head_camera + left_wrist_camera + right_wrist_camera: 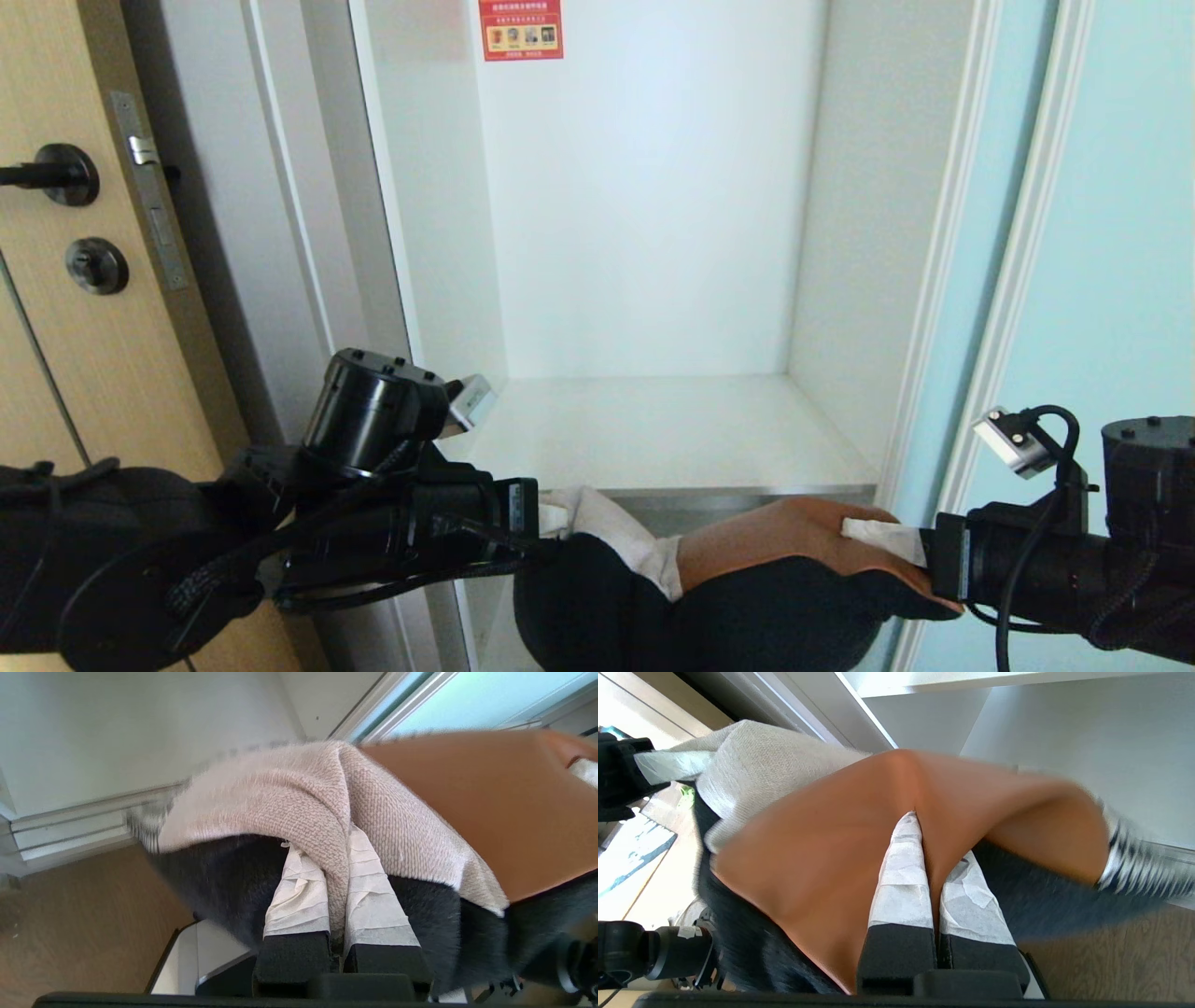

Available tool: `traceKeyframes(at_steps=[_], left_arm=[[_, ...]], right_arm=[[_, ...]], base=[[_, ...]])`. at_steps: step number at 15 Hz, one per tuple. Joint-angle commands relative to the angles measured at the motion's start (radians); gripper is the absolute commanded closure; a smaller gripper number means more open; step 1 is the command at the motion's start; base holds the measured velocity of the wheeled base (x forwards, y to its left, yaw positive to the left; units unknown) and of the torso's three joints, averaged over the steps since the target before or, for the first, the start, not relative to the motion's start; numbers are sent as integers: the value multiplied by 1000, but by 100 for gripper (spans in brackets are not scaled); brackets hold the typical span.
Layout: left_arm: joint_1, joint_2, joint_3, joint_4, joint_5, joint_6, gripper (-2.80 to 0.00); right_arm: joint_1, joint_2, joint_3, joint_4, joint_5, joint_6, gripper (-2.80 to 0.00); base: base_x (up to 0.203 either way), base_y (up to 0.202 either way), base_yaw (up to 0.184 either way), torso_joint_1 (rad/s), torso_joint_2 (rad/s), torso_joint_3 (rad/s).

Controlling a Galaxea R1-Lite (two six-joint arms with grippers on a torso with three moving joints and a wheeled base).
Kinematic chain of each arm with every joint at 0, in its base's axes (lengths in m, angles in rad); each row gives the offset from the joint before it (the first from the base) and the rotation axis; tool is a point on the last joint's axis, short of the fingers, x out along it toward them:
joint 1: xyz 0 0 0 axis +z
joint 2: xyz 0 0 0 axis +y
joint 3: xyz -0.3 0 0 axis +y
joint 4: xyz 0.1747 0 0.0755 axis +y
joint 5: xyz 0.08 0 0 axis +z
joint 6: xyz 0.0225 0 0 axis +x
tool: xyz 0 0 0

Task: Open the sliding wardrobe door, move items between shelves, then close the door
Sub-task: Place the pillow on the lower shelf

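Head view: clothing bundle (709, 588) at six o'clock, just below white shelf (653, 439). Left gripper (546, 523) at seven o'clock, clenched on white cloth (299, 793); right gripper (882, 541) at four o'clock, clenched on tan-brown piece (840, 858). Aqua sliding door (1111, 233) at three o'clock.

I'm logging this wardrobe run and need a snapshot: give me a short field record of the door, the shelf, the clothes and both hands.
door: pale aqua frosted-glass sliding door slid to the right, compartment open
shelf: flat white shelf board bare, bundle in front of and below its front edge
load: soft clothing bundle of a black knit piece, a tan-brown piece and a white woven cloth
left hand: shut on the white woven cloth, at the bundle's left end
right hand: shut on a fold of the tan-brown piece, at the bundle's right end
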Motion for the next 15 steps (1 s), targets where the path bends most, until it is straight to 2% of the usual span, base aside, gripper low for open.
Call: traceKeyframes(at_steps=[1,9,15], left_arm=[[-9,-1,25,-3,-2,-1,0],[-12,-2,30,-3,-1,-4,0],[-12,5,33,-3,-2,-5,0]], right_arm=[[2,3,2,-3,4,3,0],[25,-1,16,-5,4,3,0],[31,-12,17,-5,4,3,0]], base=[[0,0,0,0,0,0],[0,0,0,0,0,0],[-179,0,0,4,3,1]])
